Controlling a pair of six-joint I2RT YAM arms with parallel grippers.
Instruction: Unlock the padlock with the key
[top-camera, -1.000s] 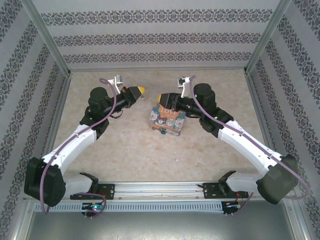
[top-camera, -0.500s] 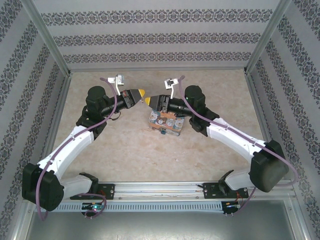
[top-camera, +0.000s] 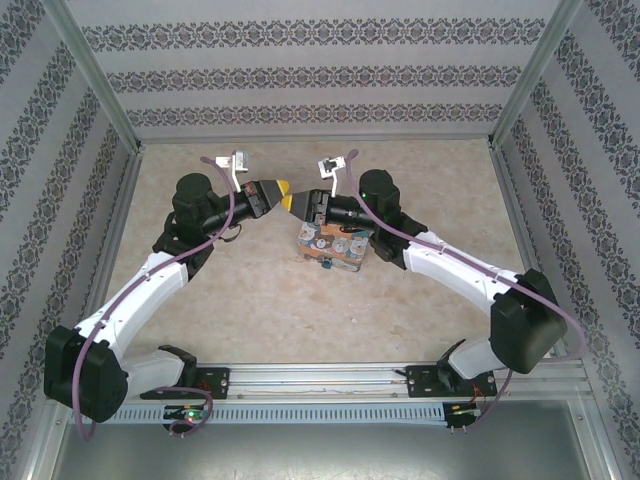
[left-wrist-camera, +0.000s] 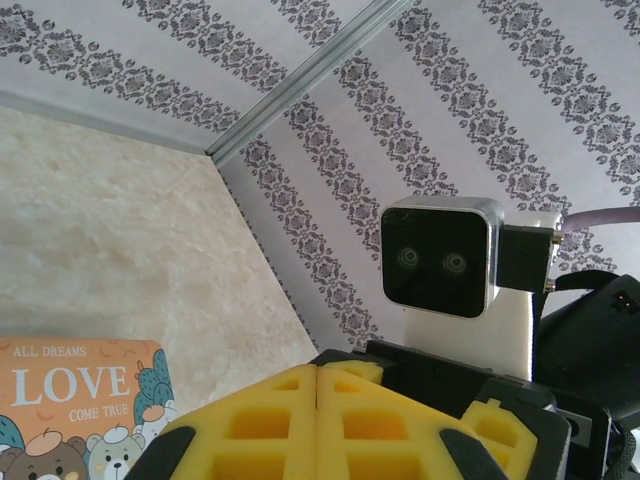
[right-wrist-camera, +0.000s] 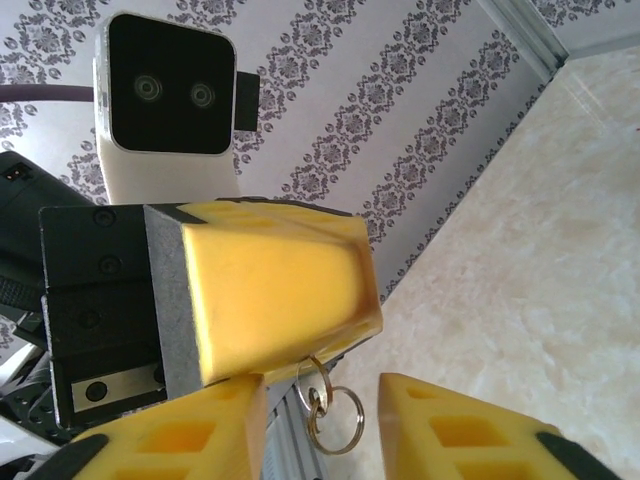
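My left gripper (top-camera: 283, 191) is held above the table, shut, its yellow pads (left-wrist-camera: 317, 400) pressed together. Two small silver key rings (right-wrist-camera: 330, 405) hang out from under the pads (right-wrist-camera: 275, 290); the key itself is hidden between them. My right gripper (top-camera: 298, 203) is open and tip to tip with the left one. The rings dangle in the gap of my right gripper (right-wrist-camera: 320, 425), touching neither finger. The tiny blue-teal padlock (top-camera: 326, 265) sits at the near edge of the "LOVE" tin (top-camera: 340, 245).
The colourful tin (left-wrist-camera: 70, 400) lies mid-table just below both grippers. The patterned walls (top-camera: 320, 75) and metal frame posts (top-camera: 90, 70) enclose the table on three sides. Bare marble tabletop (top-camera: 290, 310) stretches towards the arm bases.
My right arm has swung left, away from above the tin, until its open fingers reach the left gripper's tip. The left gripper has barely moved and stays shut.
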